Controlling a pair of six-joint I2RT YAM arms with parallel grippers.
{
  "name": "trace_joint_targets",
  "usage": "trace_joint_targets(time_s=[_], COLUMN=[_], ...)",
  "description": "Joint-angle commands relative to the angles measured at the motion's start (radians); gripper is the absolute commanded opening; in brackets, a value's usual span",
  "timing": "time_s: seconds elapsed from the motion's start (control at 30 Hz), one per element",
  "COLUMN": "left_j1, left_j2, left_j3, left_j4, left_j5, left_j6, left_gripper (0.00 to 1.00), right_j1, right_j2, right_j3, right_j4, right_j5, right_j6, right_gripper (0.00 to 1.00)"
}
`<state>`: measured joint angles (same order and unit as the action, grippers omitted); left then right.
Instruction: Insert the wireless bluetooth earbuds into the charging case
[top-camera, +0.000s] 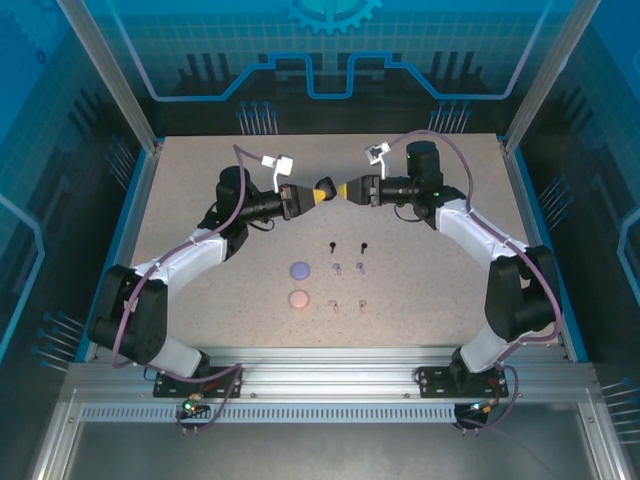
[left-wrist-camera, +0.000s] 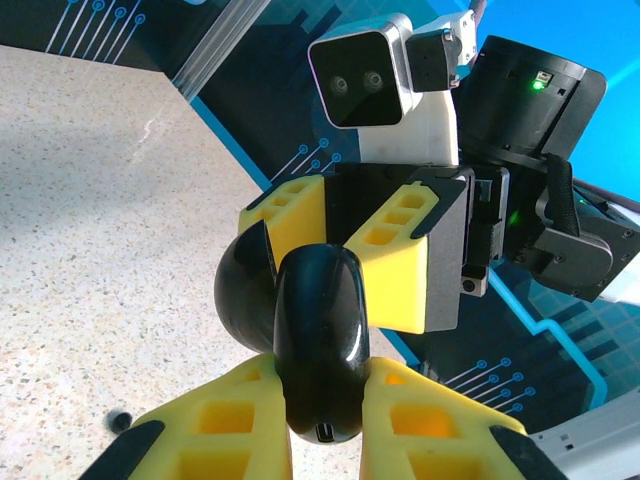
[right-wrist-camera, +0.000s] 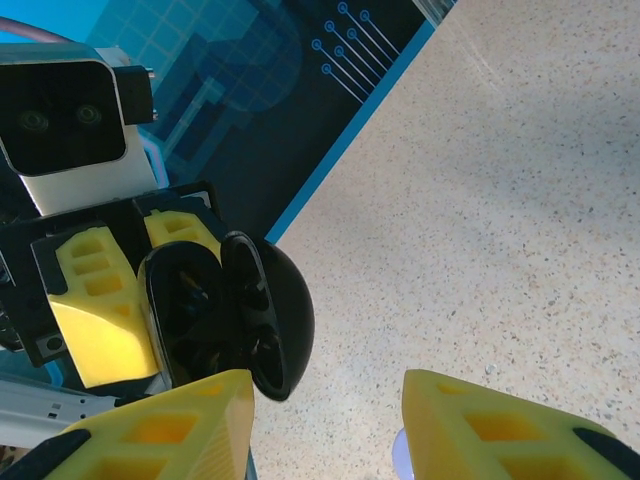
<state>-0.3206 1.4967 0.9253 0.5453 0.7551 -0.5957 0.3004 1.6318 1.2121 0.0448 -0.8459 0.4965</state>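
Above the speckled beige table (top-camera: 200, 210), our left end effector (top-camera: 314, 196) clamps the glossy black round charging case (left-wrist-camera: 320, 340), lid hinged wide (steadied for loading, we judge); the right end effector (right-wrist-camera: 328, 390) hovers spread, empty. Six tiny stemmed earbuds (top-camera: 336, 267) lie on the table.

Both arms reach inward above the table (top-camera: 440, 290). Left gripper (top-camera: 309, 198) and right gripper (top-camera: 346, 190) face tip to tip, black charging case (top-camera: 325, 189) between them. Nearer on the table: lavender case (top-camera: 299, 270), pink case (top-camera: 298, 299). Just right of these, paired: black earbuds (top-camera: 331, 245), lavender earbuds (top-camera: 337, 268), beige earbuds (top-camera: 335, 305).
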Motion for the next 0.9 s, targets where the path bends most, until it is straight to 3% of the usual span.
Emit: trace_joint_targets(time_s=[0.0, 0.7, 0.87], left_j1=[-0.001, -0.014, -0.014], left_j2=[-0.004, 0.019, 0.016], left_j3=[0.021, 0.014, 0.015], left_j4=[0.042, 0.063, 0.066], left_j5=[0.03, 0.036, 0.032], left_j6=[-0.01, -0.017, -0.018], left_gripper=[0.0, 0.0, 0.0], right_j1=[0.017, 0.053, 0.054], right_j2=[0.031, 0.095, 0.095], right_j3=[0.041, 0.096, 0.092], right_j4=[0.006, -0.025, -0.029], right_j5=[-0.009, -0.017, -0.017], right_j6=[-0.003, -0.005, -0.009], right_gripper=[0.43, 0.33, 0.2])
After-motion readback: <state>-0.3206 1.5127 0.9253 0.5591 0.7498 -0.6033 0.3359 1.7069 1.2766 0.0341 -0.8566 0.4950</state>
